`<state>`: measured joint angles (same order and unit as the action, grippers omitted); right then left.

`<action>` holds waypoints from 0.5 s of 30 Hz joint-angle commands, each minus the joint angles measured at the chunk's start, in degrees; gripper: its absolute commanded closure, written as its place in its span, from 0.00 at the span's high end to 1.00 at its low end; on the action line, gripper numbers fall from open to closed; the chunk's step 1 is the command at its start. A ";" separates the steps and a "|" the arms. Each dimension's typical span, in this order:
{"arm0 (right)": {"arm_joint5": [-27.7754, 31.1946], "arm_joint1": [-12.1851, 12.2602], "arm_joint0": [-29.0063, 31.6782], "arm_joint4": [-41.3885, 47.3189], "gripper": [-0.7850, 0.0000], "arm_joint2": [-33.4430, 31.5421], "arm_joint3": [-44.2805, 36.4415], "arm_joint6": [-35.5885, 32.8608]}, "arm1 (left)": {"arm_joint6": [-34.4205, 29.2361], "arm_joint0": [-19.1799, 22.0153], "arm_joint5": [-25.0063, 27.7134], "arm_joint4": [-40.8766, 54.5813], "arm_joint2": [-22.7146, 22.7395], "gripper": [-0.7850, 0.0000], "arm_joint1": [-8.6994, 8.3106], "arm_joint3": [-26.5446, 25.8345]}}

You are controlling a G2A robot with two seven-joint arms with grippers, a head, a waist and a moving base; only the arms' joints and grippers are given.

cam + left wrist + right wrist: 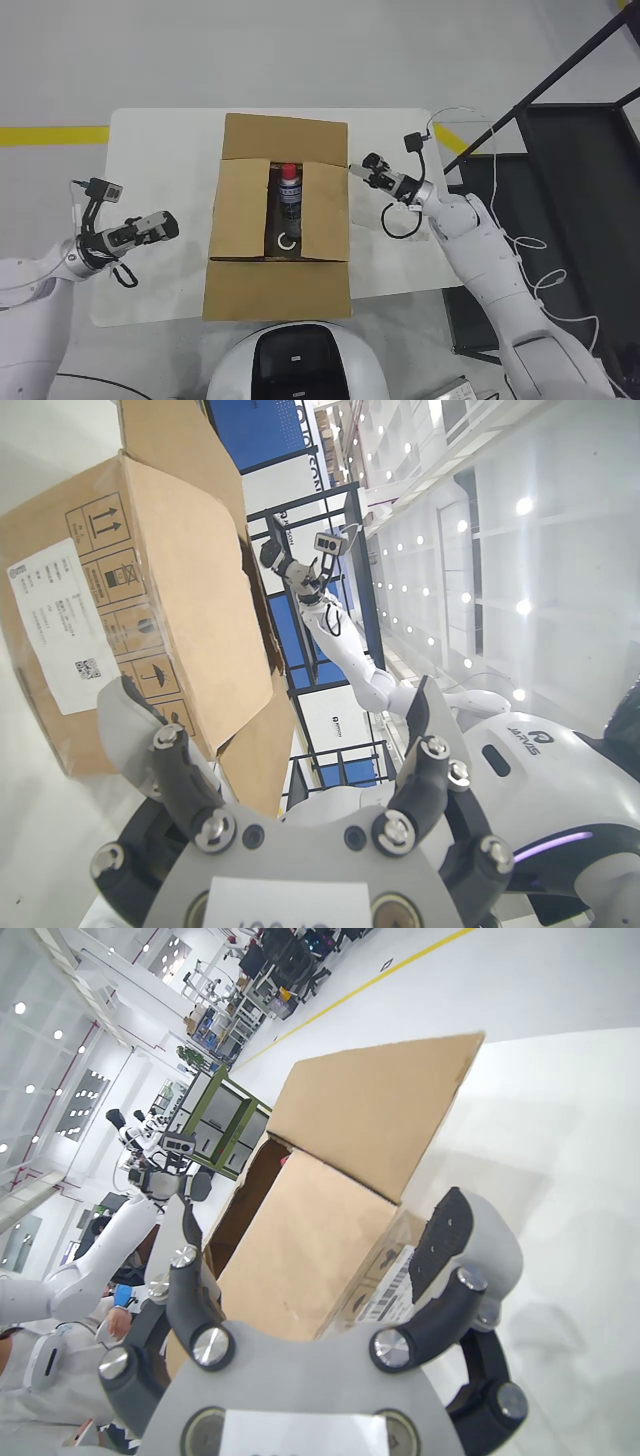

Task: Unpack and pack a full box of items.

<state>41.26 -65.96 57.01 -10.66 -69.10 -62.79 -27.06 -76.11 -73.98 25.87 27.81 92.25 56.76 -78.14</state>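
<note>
Left gripper (168,226) sits left of the box (245,235), fingers (120,710) released and empty; box is centred on the counter (150,150), side flaps half-closed so a red-capped can (289,192) shows through the gap, rest hidden; white side label (50,625) print unreadable; right gripper (366,172) at the right flap edge, also released.

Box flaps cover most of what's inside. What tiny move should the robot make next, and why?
Probably ease the right gripper in to catch the edge of the right flap and fold it outward. That gripper is open, empty and close beside the flap, while the left gripper sits farther off. The right flap and the left flap leave just a narrow gap over the red-capped can.
</note>
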 commanded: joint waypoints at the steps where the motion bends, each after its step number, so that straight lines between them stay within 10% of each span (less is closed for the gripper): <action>1: 0.21 -0.63 -3.18 -0.88 1.00 1.72 4.12 0.76 | -0.64 -0.62 0.07 0.44 0.32 1.00 -0.15 -0.49; 15: 9.24 -8.18 -18.73 10.42 1.00 12.86 30.04 0.56 | -0.99 -3.78 0.83 1.38 2.43 1.00 -1.02 -3.87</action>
<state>49.36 -73.70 38.86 -2.68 -56.41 -33.81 -26.08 -77.21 -77.72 26.77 29.23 94.63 55.78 -81.94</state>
